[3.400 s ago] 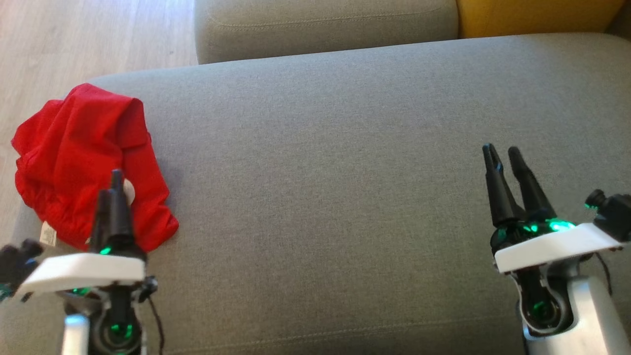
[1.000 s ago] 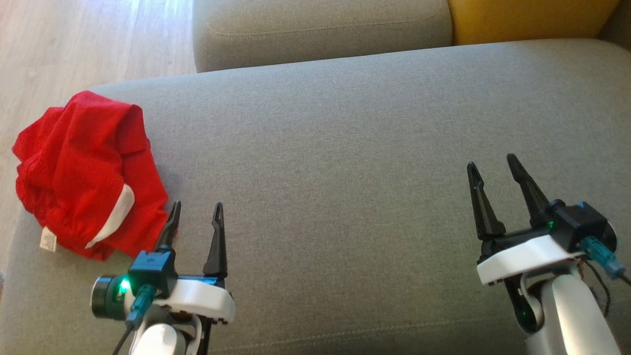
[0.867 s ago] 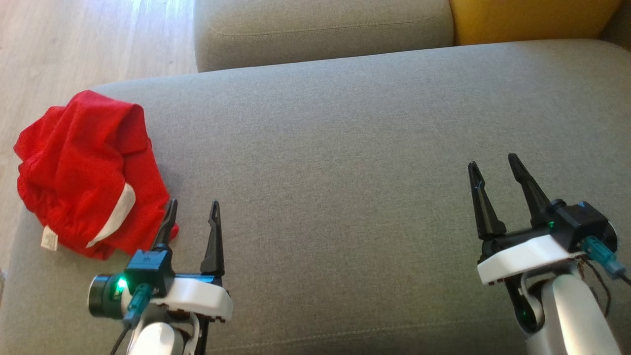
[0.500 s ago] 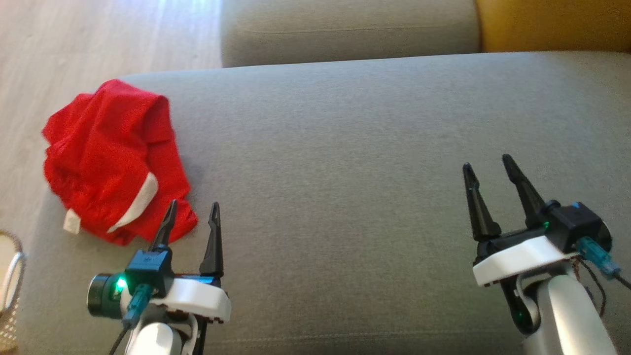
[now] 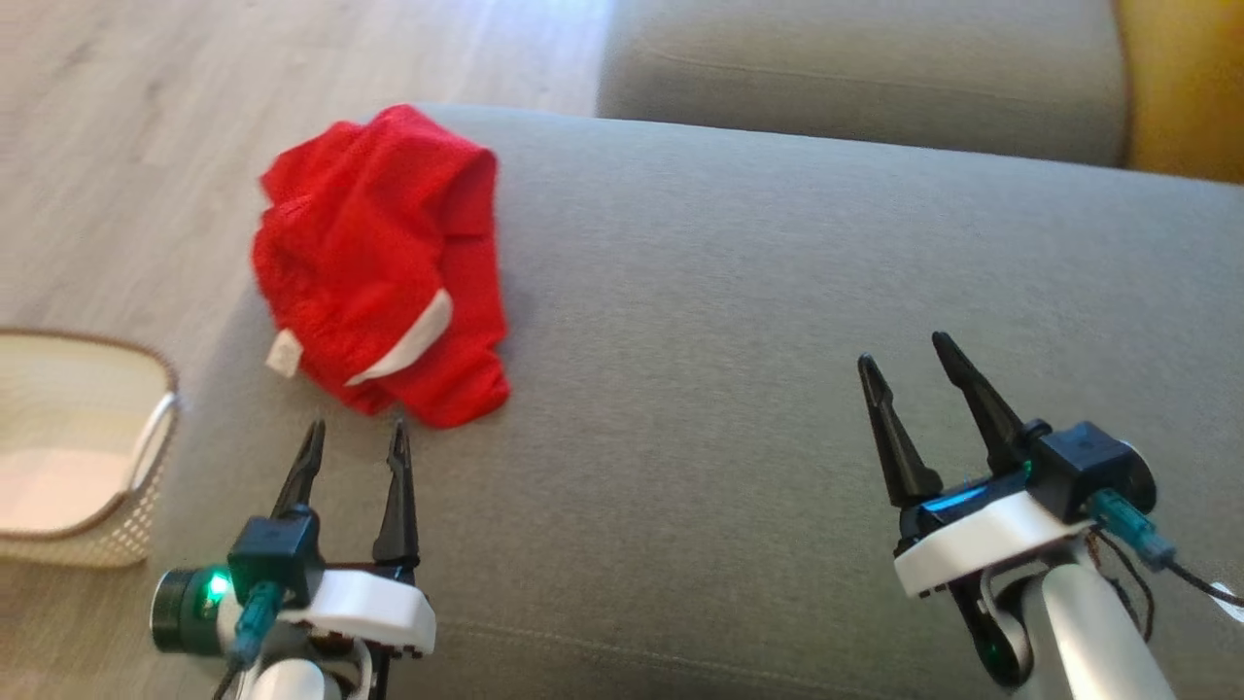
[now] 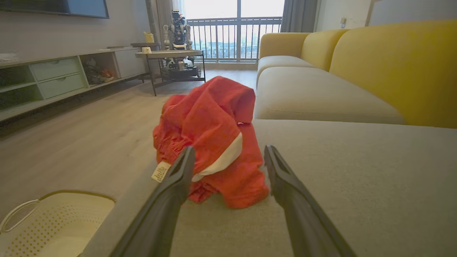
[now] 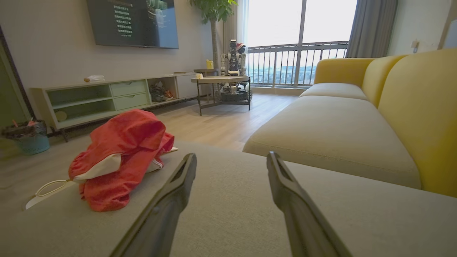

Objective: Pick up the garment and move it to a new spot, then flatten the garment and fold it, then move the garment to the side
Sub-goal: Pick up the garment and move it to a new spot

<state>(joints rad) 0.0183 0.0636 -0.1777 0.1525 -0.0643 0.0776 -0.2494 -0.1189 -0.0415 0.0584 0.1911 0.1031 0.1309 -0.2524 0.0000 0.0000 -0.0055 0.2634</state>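
The garment (image 5: pixel 384 262) is a crumpled red piece with a white band and a small white tag, heaped at the left end of the grey sofa seat (image 5: pixel 739 321). The left wrist view has the garment (image 6: pixel 214 135) straight ahead, and the right wrist view has the garment (image 7: pixel 121 157) off to the left. My left gripper (image 5: pixel 355 433) is open just short of the heap's near edge, touching nothing. My right gripper (image 5: pixel 909 350) is open over bare cushion far to the right. Nothing sits between the fingers of either gripper.
A cream perforated basket (image 5: pixel 68 447) stands on the wooden floor (image 5: pixel 146 136) left of the sofa's end. A second grey seat cushion (image 5: pixel 865 78) and a yellow backrest (image 5: pixel 1181 87) lie beyond. A TV shelf (image 7: pixel 107 96) and a small table (image 7: pixel 221 80) stand across the room.
The head camera has swung left, so the garment and sofa edge now sit further right and the basket has come into view. Both grippers stay open; the left one was over the garment earlier.
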